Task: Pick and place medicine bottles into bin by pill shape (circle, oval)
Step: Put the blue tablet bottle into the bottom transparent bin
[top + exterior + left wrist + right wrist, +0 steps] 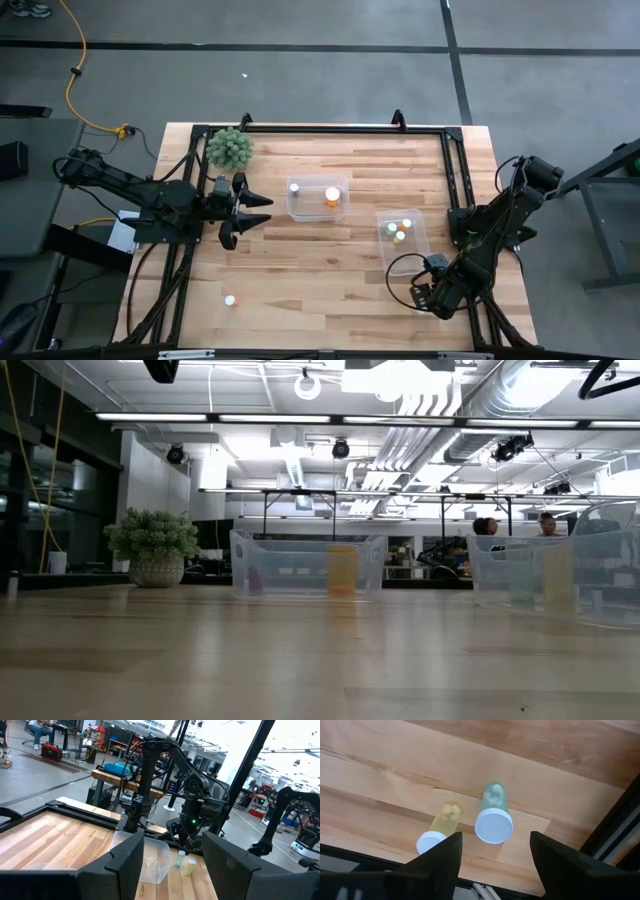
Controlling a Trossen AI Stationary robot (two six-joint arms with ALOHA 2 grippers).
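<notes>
- Medicine bottles wait under the right gripper [492, 852]: a green bottle [493, 815] and a yellow bottle [440, 827], side by side near the table's near right corner.
- Open jaws should straddle the green one's white cap alone, clear of its neighbour.
- Smooth translucent cylinders stand on grained wooden table [330, 270].
- Clear right tub [422, 240] sits just beyond.
- Left gripper [250, 210] hovers open, far left.

My two arms are matte black, built from jointed boxy links; the left arm [140, 195] ends in two pointed fingers [250, 200], the right arm [490, 235] trails a looping black cable [400, 265], and a green indicator light [194, 821] glows on its wrist
</notes>
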